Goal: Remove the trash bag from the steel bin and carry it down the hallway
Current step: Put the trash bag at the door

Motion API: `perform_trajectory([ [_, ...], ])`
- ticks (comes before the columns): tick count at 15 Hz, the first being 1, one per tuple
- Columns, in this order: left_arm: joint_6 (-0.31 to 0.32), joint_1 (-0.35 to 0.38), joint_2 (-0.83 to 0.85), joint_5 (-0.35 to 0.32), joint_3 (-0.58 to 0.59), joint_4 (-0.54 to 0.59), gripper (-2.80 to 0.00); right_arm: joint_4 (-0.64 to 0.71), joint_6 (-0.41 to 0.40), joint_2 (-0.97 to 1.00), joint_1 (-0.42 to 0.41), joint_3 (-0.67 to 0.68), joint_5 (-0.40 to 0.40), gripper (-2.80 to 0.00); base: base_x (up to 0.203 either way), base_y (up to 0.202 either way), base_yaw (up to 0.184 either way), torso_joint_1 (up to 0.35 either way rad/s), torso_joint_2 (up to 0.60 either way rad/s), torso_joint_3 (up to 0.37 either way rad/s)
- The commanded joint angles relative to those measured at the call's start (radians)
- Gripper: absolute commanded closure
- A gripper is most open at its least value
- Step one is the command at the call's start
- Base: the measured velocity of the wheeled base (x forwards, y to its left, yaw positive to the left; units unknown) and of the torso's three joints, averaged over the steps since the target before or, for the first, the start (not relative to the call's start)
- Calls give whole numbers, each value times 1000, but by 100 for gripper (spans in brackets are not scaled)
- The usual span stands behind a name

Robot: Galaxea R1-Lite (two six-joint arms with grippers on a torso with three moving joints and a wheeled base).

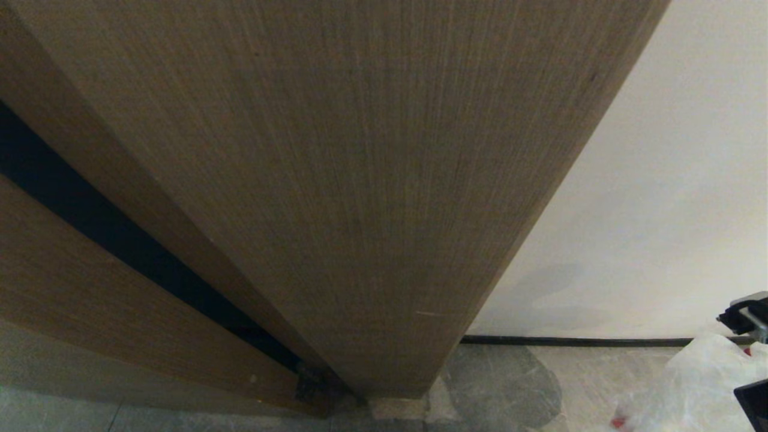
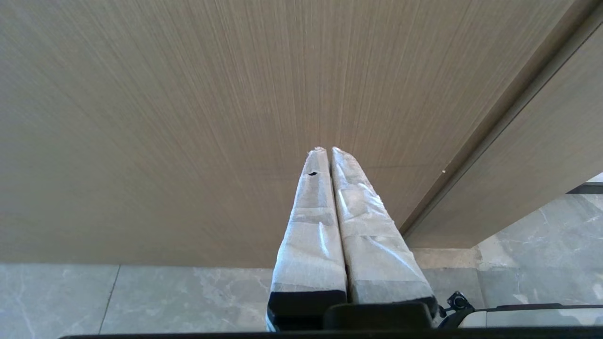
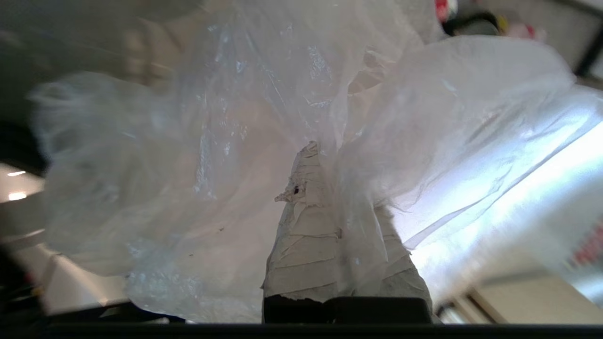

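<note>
One trash bag (image 3: 226,155), clear and crinkled, is pinched between the closed fingers of the right hand (image 3: 325,155) and billows loose, with no clear long axis. It shows low at the far right by the white wall (image 1: 660,180). The left hand (image 2: 328,150) is closed, empty, facing one brown door (image 2: 188,117).
</note>
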Motion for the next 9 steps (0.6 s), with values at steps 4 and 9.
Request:
perform_trajectory([
  [4, 0, 0, 0, 0, 0, 0, 0, -278, 2, 246, 4, 113, -76, 0, 0, 0, 0, 0, 0, 0],
  [9, 0, 0, 0, 0, 0, 0, 0, -527, -2, 466, 18, 127, -140, 0, 0, 0, 0, 0, 0, 0],
])
